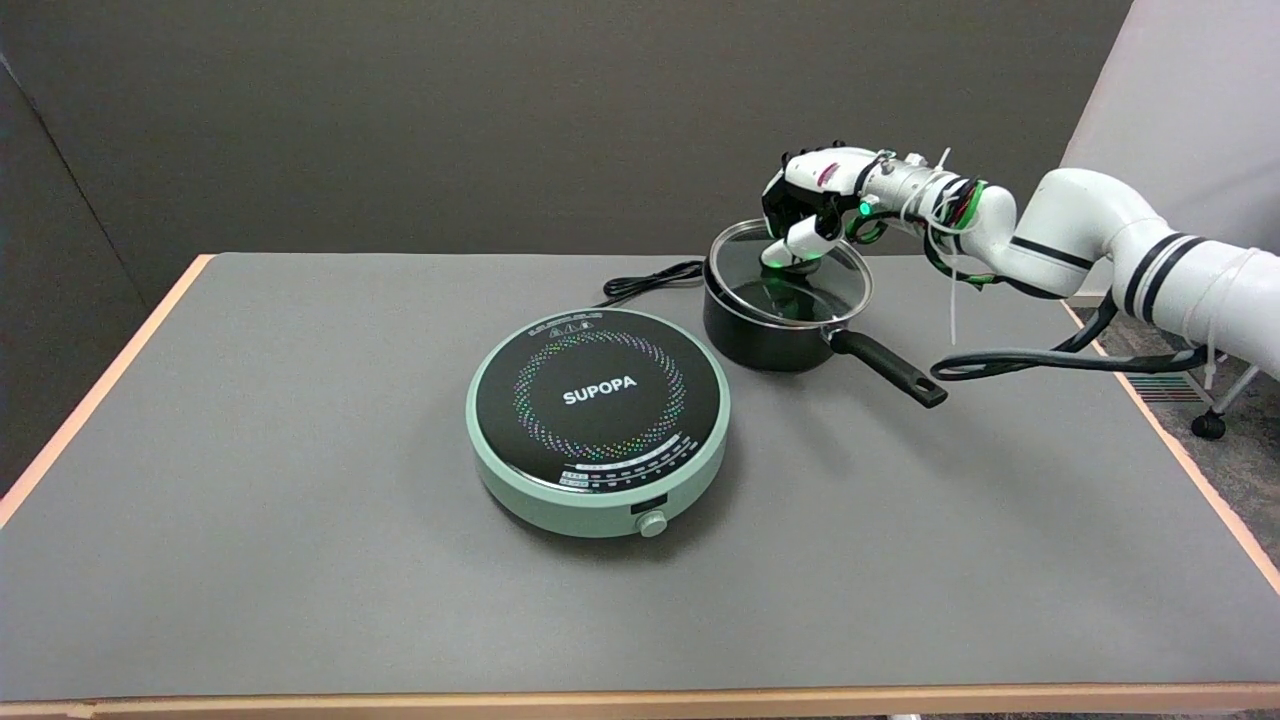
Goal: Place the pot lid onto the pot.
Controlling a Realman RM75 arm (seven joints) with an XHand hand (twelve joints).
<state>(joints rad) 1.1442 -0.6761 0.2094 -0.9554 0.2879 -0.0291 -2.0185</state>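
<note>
Glass pot lid with a metal rim [800,300] sits on the black saucepan [760,345], tipped a little — its far edge rides higher. The right hand [805,215] reaches in from the right, nearly level, with fingers curled around the lid's knob [795,266], gripping it. Saucepan stands on the grey counter [300,500] at about two o'clock from the round mint-green induction cooker [598,420], just beside it, its black handle [890,368] pointing toward four o'clock.

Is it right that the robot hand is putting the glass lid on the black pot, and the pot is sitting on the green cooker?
Not quite. The head view shows the pot on the grey table, beside the green cooker. The robot hand does hold the glass lid on it.
</note>
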